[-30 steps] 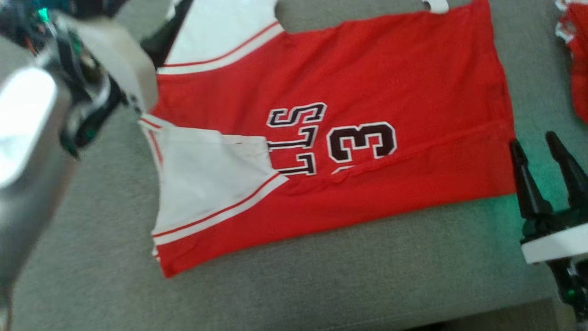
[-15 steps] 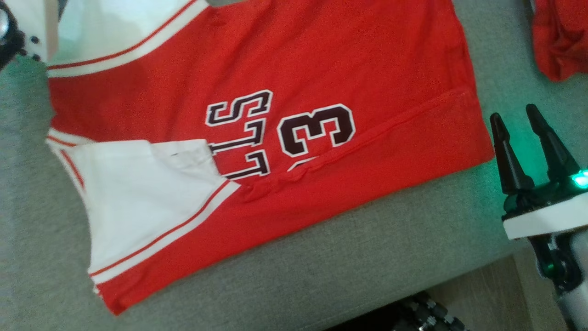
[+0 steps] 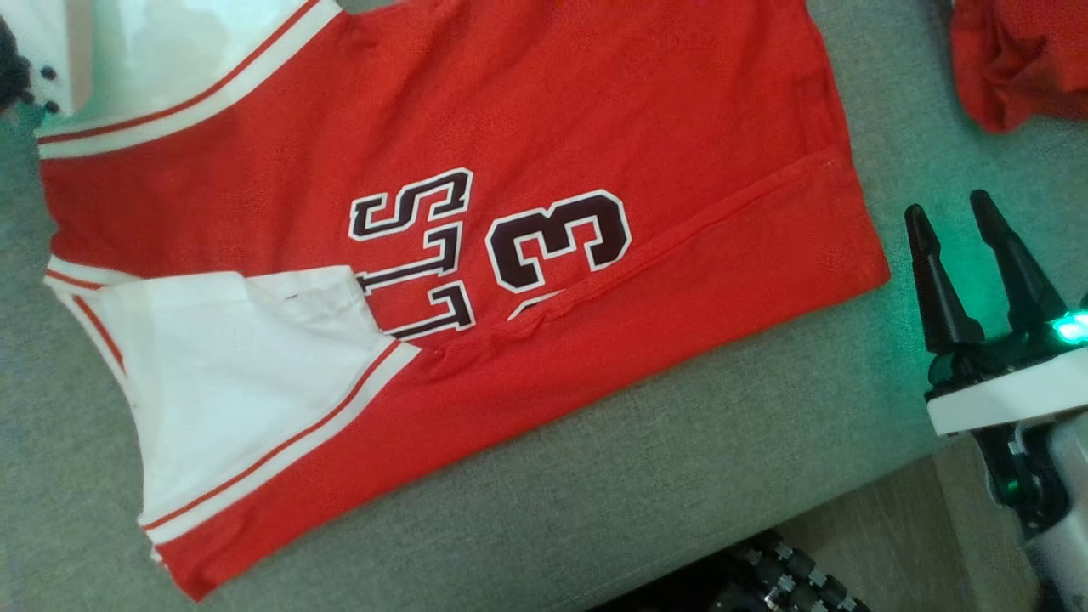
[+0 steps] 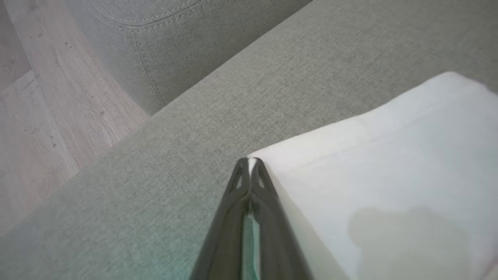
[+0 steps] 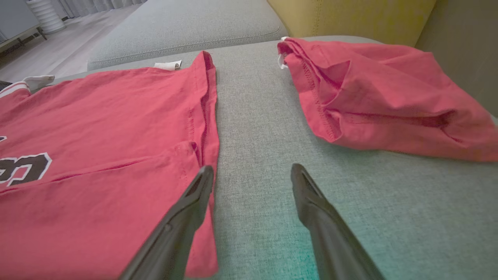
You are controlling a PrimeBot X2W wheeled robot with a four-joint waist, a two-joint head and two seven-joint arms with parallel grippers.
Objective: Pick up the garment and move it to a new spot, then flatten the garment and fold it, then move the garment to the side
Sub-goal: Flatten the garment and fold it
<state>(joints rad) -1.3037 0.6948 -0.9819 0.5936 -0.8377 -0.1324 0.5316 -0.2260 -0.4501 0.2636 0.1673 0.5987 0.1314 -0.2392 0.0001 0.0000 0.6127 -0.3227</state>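
From my head, the jersey [image 3: 476, 255] lies spread on the grey sofa [image 3: 680, 476], mostly flat, with its near edge turned over in a long fold and one white sleeve [image 3: 246, 374] doubled onto the lettering. My right gripper [image 3: 949, 205] stands just off the hem end, fingers spread and empty, and a second red cloth [image 3: 1020, 59] sits bunched near it at the far right. Something dark at the upper left edge may be my left arm, but too little of it shows to be sure. Along my left gripper [image 4: 247, 161], the fingers are pinched together on the very corner of the other white sleeve [image 4: 389, 175], just inside the sofa's edge with bare floor [image 4: 46, 116] beyond. The bite looks thin, so I judge the cloth could slip out under a quick pull. Along my right gripper [image 5: 252, 169], the left finger lies just over the hem [image 5: 206, 116] and the right one over bare cushion. The fabric looks light, soft and limp. It will sag and crease, so matching corners at both ends seem the best places to hold.
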